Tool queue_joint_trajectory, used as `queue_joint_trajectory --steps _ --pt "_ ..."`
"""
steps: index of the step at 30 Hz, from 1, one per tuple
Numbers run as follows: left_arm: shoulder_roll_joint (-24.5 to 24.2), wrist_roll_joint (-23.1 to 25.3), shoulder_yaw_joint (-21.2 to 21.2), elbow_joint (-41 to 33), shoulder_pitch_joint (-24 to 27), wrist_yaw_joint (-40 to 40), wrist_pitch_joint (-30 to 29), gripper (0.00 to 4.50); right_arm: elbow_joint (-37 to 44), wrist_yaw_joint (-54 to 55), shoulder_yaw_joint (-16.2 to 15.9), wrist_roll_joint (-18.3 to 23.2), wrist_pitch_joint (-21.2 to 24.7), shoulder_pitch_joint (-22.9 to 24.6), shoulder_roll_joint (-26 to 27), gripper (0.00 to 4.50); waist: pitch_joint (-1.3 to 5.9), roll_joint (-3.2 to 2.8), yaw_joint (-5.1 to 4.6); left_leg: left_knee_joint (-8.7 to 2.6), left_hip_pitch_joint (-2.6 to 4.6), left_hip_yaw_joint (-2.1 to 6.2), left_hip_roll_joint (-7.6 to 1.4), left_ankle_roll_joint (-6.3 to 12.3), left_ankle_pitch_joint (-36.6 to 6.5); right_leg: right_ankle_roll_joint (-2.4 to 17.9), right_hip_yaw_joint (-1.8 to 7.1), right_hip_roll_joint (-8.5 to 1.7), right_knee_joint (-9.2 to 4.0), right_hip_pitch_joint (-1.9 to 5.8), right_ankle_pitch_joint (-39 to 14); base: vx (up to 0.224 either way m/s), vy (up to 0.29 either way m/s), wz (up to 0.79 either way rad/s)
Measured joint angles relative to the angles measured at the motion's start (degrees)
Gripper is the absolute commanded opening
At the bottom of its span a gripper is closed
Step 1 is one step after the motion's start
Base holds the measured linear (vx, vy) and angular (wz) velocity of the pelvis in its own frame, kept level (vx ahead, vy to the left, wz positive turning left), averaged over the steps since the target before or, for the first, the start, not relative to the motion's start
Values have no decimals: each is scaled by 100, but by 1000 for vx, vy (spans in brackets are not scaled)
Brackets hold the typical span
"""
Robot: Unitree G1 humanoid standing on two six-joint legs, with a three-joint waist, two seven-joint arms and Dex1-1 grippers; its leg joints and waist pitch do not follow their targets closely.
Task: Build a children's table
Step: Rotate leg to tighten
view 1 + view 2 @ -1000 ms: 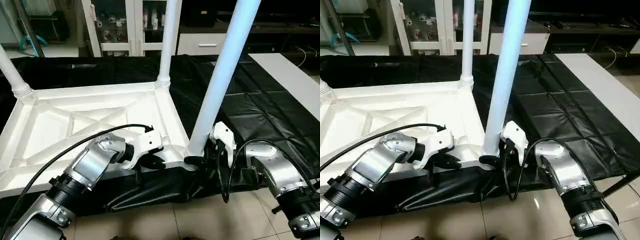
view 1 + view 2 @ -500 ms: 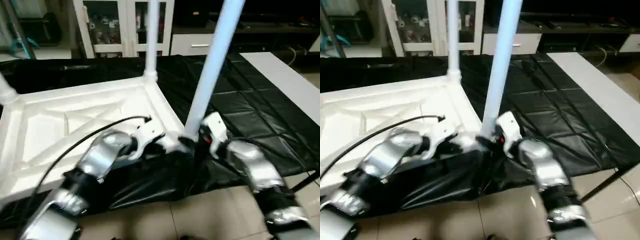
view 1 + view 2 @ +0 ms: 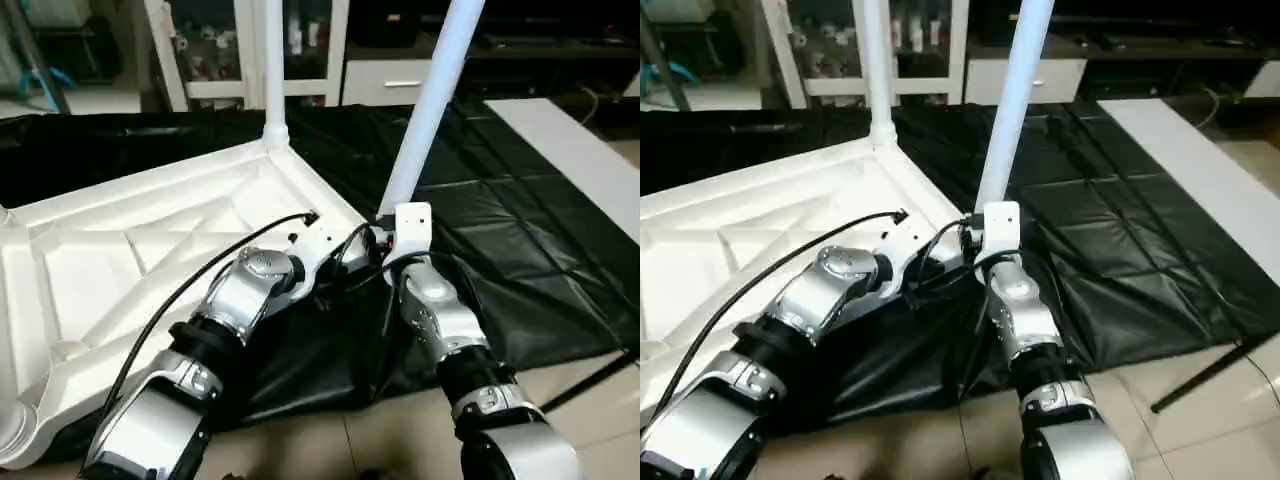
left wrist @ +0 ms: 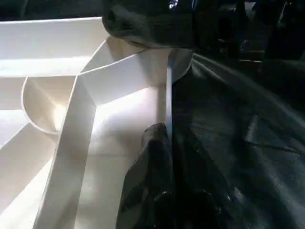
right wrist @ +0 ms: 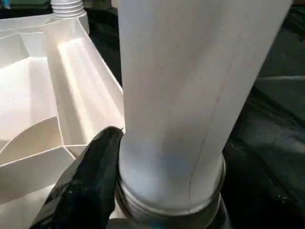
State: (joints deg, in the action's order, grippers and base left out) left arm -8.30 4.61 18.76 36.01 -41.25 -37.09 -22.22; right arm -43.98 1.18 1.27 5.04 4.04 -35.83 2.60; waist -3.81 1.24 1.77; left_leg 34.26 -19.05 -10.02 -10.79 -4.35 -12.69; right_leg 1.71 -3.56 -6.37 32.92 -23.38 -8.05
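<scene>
The children's table top (image 3: 150, 250) lies upside down on the black cloth, its ribbed underside facing up. One white leg (image 3: 268, 60) stands in the far corner socket. A second leg (image 3: 430, 90) rises tilted from the near right corner. My right gripper (image 3: 385, 222) is shut on that leg's base; in the right wrist view one black finger (image 5: 90, 186) presses against the tube (image 5: 190, 95). My left gripper (image 3: 345, 265) sits just left of that corner, shut on the top's thin rim wall (image 4: 167, 95), which runs between its fingers.
Black cloth (image 3: 520, 230) covers the work table, with a white board (image 3: 570, 150) at its far right. White cabinets (image 3: 200, 50) stand behind. The tiled floor (image 3: 600, 400) begins just below the near edge. Black cables loop over both wrists.
The table top has shifted and turned on the cloth. Both forearms now point more steeply forward at the near right corner. Both grips look unchanged.
</scene>
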Motion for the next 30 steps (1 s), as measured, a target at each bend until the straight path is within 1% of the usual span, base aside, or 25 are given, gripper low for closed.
queue_joint_trajectory --steps 2,3,4,5,6,8,11,13,16,21,23,25,28,30 --pt "-1 0 -4 39 -27 0 54 0 -32 -26 11 -42 -80 -17 -1 267 5 -8 7 -17 -2 -12 -7 -1 -1 -26 3 3 24 -11 -16 58 -34 10" --pt "-4 -2 -11 37 -28 -3 76 0 -30 -96 36 -42 -120 -16 -9 302 9 -15 17 -39 -4 -14 -10 -9 4 -33 -2 4 26 -19 -20 54 -33 9" --pt "-5 -3 -12 32 -29 -6 87 0 -24 -153 37 -42 -150 -8 -31 323 11 -18 23 -48 -6 -14 -12 -12 7 -40 -6 4 30 -22 -24 0 0 0" --pt "-5 -3 -12 29 -30 -9 100 0 -15 -219 36 -41 -179 5 -53 337 11 -19 29 -54 -8 -15 -14 -12 7 -44 -9 5 32 -27 -27 0 0 0" --pt "-23 12 -26 30 -36 -9 128 0 112 -348 23 -15 -188 73 -58 337 11 -20 20 -57 -17 -15 -17 -11 8 -45 -10 9 33 -34 -27 0 0 0" --pt "-64 20 -42 28 -37 -8 176 0 428 -538 -21 32 -132 238 -126 371 11 -22 17 -56 -56 -12 -19 -10 9 -45 -11 10 33 -48 -27 0 0 0" --pt "-96 38 -49 -23 15 -34 297 0 974 -845 -172 90 122 456 -333 371 10 -24 3 -48 -80 -10 -19 -10 10 -47 -10 9 31 -62 -25 0 0 0" --pt "-137 92 -18 -147 112 -43 389 0 1689 -1287 -315 162 384 771 -565 371 14 -32 6 -47 -85 -7 -19 18 27 -48 -10 9 29 -65 -25 0 0 0" --pt "-190 192 33 -249 204 -3 506 0 2367 -1797 -424 268 744 1135 -869 371 21 -45 5 -48 -84 -3 -22 19 28 -51 -13 11 29 -64 -26 0 0 0" --pt "-267 193 15 -363 321 18 561 0 3198 -2290 -519 449 1187 1731 -1286 371 37 -80 -13 -48 -85 3 -27 13 24 -77 -13 16 29 -69 -23 0 0 0" --pt "-283 184 -9 -400 358 5 557 0 3380 -2384 -536 474 1266 1833 -1377 371 41 -87 -19 -48 -86 4 -27 -10 10 -86 -13 18 29 -72 -22 0 0 0" --pt "-322 181 -33 -556 467 -36 536 0 3755 -2599 -618 560 1409 1987 -1519 371 50 -108 -26 -50 -87 8 -28 -11 9 -94 -13 19 29 -74 -26 0 0 0" --pt "-344 178 -43 -604 486 -79 521 0 3916 -2695 -633 582 1531 2024 -1520 371 52 -111 -23 -51 -94 7 -31 -9 11 -95 -13 23 31 -82 -25 0 0 0" --pt "-367 171 -45 -673 523 -136 503 0 3929 -2678 -639 580 1598 2027 -1508 371 52 -111 -21 -58 -86 7 -31 -14 7 -117 -13 23 29 -79 -39 0 0 0"
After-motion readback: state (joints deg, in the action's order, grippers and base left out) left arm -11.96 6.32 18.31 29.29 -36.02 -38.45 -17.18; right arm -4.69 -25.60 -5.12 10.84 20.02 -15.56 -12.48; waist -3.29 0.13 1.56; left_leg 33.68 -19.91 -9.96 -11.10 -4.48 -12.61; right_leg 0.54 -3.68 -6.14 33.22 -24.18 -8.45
